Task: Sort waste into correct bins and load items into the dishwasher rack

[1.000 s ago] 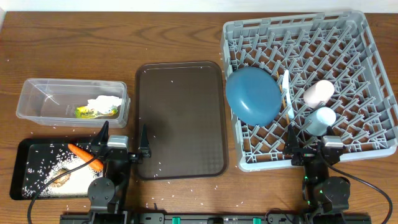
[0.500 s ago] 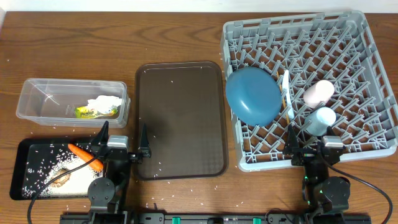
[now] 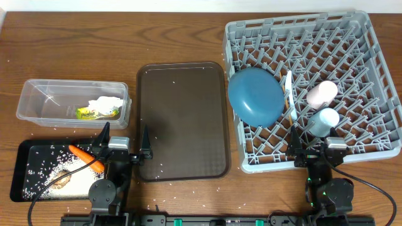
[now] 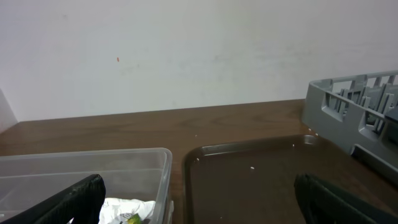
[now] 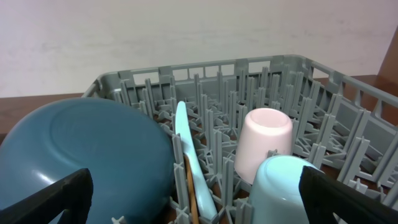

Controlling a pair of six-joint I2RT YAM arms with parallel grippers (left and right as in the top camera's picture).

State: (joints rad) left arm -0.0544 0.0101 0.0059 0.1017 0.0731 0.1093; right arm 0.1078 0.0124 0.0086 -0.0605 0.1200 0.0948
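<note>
Left hand (image 3: 124, 137) at 7 o'clock on tabletop (image 3: 94, 44), right hand (image 3: 312, 147) at 5 o'clock; each spread wide, holding nothing; dishwasher rack (image 3: 370, 37) at 2 o'clock carries blue bowl (image 3: 255, 95), spoon (image 3: 289, 85), pink cup (image 3: 321, 94), blue cup (image 3: 324, 120); clear tub (image 3: 28, 103) at 9 o'clock holds wrapper (image 3: 88, 113), napkin (image 3: 105, 103); black tray-bin (image 3: 19, 169) at 8 o'clock holds carrot (image 3: 85, 157), rice (image 3: 56, 169)

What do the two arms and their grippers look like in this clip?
Both arms are black, with round joint housings. The left gripper and right gripper each carry two black wedge-shaped fingers and a small silver-grey block. Thin black cables loop out from each arm's base.
</note>
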